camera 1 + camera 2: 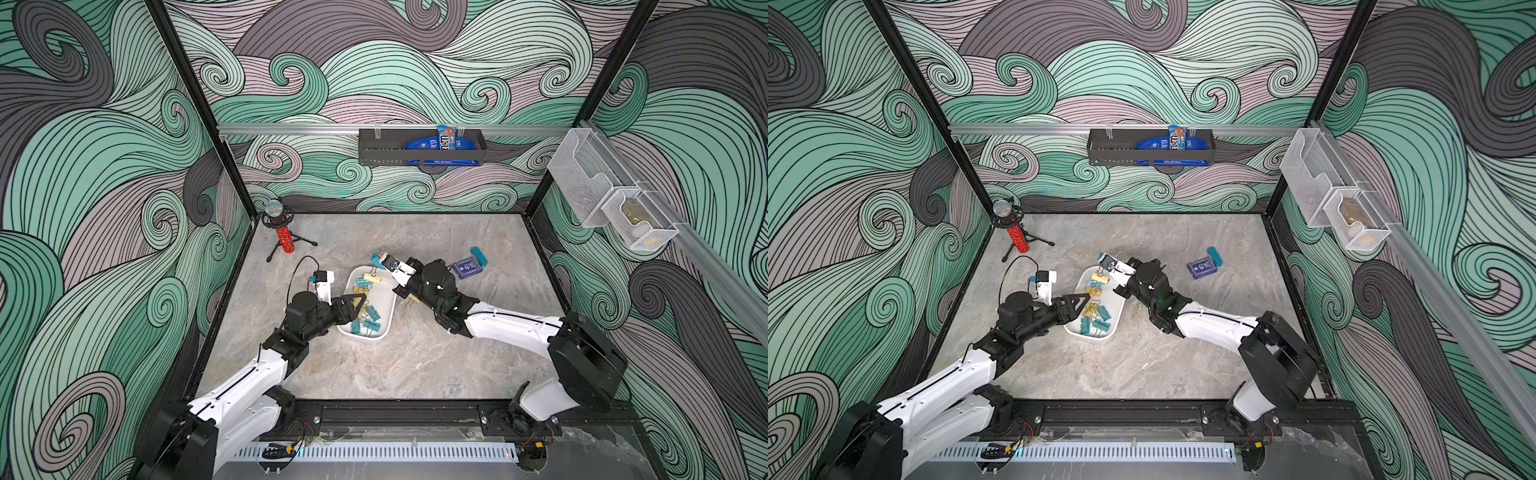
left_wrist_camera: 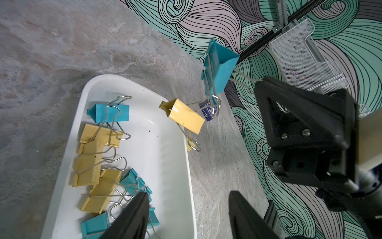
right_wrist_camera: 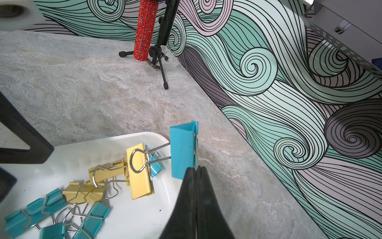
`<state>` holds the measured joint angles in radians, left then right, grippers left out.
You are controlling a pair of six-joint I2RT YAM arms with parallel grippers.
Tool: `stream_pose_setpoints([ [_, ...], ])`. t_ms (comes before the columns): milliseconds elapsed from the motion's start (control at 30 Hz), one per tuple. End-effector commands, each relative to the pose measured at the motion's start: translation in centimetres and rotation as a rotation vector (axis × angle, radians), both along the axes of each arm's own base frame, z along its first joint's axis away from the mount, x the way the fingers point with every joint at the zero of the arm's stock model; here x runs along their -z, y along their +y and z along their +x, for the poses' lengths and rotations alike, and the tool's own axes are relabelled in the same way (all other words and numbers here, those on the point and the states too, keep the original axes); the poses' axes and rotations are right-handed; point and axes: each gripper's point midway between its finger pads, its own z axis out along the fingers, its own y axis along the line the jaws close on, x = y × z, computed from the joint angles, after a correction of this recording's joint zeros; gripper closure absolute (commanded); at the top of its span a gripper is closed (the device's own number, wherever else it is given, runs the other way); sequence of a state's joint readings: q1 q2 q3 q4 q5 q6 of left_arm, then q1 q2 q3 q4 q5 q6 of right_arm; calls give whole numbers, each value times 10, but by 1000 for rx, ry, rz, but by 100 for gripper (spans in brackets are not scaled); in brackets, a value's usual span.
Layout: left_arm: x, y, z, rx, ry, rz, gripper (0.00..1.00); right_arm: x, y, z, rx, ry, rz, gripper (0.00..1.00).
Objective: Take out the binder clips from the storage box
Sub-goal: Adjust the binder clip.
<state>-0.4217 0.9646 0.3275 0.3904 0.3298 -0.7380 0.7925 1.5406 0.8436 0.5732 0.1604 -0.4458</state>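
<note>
Your right gripper (image 3: 196, 168) clamps a teal clip (image 3: 182, 151) by its handle above the storage box (image 2: 88, 93), a yellow clip (image 3: 140, 175) snagged beneath; your left gripper (image 2: 188, 194) waits open over the binder clips (image 2: 93, 165) inside, probably to untangle.

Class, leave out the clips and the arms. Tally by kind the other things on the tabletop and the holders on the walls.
White tray: 1
Card box: 1
Teal block: 1
Microphone on stand: 1
Black rack: 1
Mesh baskets: 2
Total: 7
</note>
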Motion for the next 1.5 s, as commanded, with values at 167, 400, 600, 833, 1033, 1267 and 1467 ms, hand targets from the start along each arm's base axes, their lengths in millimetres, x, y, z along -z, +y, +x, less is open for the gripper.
stream_pose_setpoints([
  [167,-26,-17,10,43,-17,-100,40,-11,-1,-5,6,-37,62,100],
  [400,-23,-22,15,42,8,-134,43,-8,-1,-7,7,-36,68,100],
  [600,-13,-28,18,67,52,-136,47,-6,0,-7,11,-37,67,100],
  [833,-11,-27,24,41,60,-141,53,-4,1,-9,7,-35,62,100],
  [1033,-9,-27,26,32,62,-141,57,-2,2,-12,-5,-35,65,100],
  [1267,-1,-27,28,27,79,-144,60,2,4,-16,-12,-28,63,100],
  [1467,1,-28,28,31,84,-149,68,6,5,-18,-16,-20,70,100],
])
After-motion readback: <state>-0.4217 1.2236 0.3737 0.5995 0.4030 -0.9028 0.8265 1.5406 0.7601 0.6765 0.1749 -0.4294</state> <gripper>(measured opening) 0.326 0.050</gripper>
